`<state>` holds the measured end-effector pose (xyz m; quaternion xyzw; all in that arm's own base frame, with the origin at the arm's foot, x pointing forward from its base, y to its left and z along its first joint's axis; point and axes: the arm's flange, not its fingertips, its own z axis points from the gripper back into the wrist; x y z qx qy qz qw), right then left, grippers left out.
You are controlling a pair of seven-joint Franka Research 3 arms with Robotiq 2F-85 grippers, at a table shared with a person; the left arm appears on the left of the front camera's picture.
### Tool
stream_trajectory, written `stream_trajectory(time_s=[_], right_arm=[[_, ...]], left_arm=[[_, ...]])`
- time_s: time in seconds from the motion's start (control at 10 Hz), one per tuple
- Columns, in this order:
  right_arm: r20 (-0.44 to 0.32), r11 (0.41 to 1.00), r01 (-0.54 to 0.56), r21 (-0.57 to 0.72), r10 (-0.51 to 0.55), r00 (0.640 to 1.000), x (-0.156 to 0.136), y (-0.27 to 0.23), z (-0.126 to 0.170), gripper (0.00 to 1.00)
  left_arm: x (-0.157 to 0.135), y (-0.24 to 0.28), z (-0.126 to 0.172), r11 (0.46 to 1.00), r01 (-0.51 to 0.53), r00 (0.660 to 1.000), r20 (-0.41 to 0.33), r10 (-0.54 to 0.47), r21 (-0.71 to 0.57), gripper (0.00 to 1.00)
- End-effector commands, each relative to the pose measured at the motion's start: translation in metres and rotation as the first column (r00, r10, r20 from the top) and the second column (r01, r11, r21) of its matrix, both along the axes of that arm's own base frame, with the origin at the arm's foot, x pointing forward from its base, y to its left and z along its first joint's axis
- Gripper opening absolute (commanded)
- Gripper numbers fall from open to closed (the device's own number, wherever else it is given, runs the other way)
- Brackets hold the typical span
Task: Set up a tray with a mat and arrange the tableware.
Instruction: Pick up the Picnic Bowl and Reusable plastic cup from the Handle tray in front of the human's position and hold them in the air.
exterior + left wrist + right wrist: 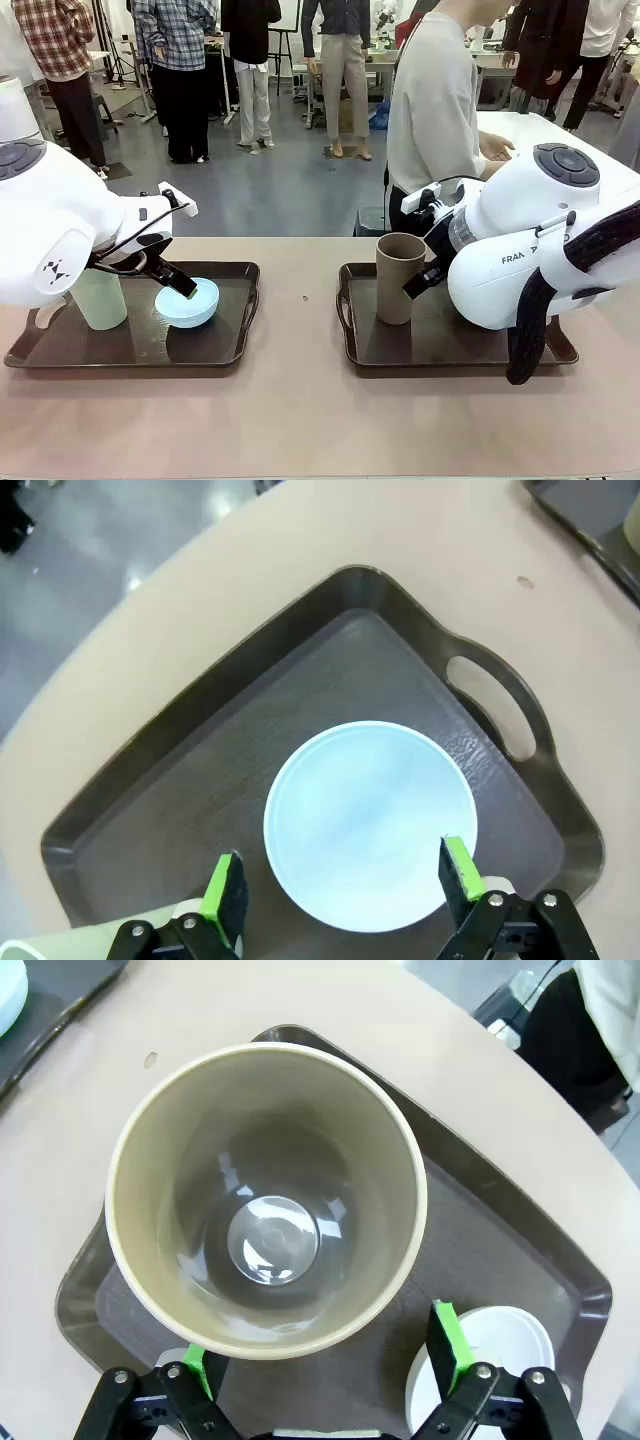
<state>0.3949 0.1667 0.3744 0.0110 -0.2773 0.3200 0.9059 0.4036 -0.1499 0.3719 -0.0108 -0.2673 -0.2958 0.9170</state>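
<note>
Your left pincer (342, 880) hangs wide above the round light blue bowl (370, 820) in the left dark tray (500, 710). Your right pincer (320, 1355) stands wide by the tall brown tumbler (265, 1200).

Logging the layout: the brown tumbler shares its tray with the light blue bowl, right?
No. The brown tumbler shares its tray with the white bowl, as the right wrist view shows; the light blue bowl lies on the other tray.

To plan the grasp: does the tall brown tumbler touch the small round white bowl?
Apart. Right wrist view shows dark tray between brown tumbler and white bowl.
</note>
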Motion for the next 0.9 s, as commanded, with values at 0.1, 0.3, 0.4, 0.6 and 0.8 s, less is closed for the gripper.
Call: stream_trajectory(time_s=[0.1,0.3,0.4,0.6,0.8], right_arm=[[0.0,1.0,0.0,0.0,0.0,1.0,0.0,0.0,-0.0001,1.0],[0.0,1.0,0.0,0.0,0.0,1.0,0.0,0.0,-0.0001,1.0],[0.0,1.0,0.0,0.0,0.0,1.0,0.0,0.0,-0.0001,1.0],[0.0,1.0,0.0,0.0,0.0,1.0,0.0,0.0,-0.0001,1.0],[0.0,1.0,0.0,0.0,0.0,1.0,0.0,0.0,-0.0001,1.0]], left_arm=[[-0.0001,0.0,0.0,1.0,0.0,1.0,0.0,0.0,0.0,1.0],[-0.0001,0.0,0.0,1.0,0.0,1.0,0.0,0.0,0.0,1.0],[-0.0001,0.0,0.0,1.0,0.0,1.0,0.0,0.0,0.0,1.0],[-0.0001,0.0,0.0,1.0,0.0,1.0,0.0,0.0,0.0,1.0],[-0.0001,0.0,0.0,1.0,0.0,1.0,0.0,0.0,0.0,1.0]])
